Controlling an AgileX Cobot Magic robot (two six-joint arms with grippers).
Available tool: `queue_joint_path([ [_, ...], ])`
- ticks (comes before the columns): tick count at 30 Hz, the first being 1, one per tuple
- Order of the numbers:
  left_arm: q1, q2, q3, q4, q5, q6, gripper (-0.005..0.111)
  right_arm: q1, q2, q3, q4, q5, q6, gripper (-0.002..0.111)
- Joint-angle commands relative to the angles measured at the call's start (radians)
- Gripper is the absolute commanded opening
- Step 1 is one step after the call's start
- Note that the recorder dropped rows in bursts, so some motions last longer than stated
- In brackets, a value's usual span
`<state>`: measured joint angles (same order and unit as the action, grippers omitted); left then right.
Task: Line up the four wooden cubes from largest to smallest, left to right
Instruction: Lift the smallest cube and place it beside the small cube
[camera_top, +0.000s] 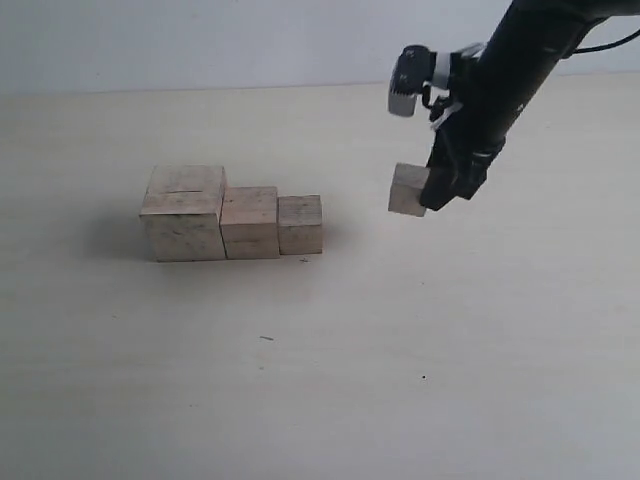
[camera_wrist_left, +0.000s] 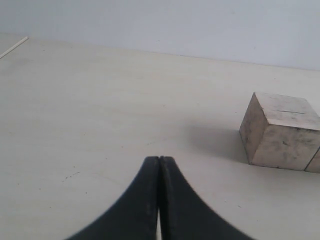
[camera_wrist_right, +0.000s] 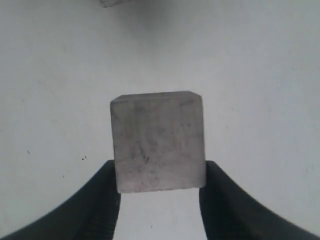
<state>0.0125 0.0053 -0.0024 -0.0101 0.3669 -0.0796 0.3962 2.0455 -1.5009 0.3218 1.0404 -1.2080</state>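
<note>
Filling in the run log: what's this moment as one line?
row of three cubes: touching, largest left | right gripper: shut on fourth cube, right of row | left gripper: shut, empty

I am logging wooden cubes (camera_top: 249, 220), lone cube (camera_wrist_right: 158, 142) included: raw, matt, speckled grain. Table (camera_top: 300, 400) is showing smooth, pale, matt.

No readable text, no labels, brands, numbers or signs — anywhere in view

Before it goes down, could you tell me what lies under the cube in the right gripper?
Only bare table shows around the held cube in the right gripper; the patch directly beneath is covered.
</note>
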Motion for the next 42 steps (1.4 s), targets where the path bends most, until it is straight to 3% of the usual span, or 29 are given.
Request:
queue_joint_path([
  [1,-0.006,-0.005,0.002,0.001,-0.012,-0.004,0.0,0.035,0.039,-0.007,-0.01,-0.064,-0.101,0.0],
  [19,-0.006,-0.005,0.002,0.001,-0.012,-0.004,0.0,0.038,0.124,-0.007,0.12,-0.156,-0.215,0.0],
  [29,-0.006,-0.005,0.002,0.001,-0.012,-0.004,0.0,0.105,0.136,-0.007,0.106,-0.206,-0.262,0.0],
  [42,-0.006,-0.005,0.002,0.001,-0.012,-0.004,0.0,0.109,0.136,-0.007,0.093,-0.206,-0.246,0.0],
])
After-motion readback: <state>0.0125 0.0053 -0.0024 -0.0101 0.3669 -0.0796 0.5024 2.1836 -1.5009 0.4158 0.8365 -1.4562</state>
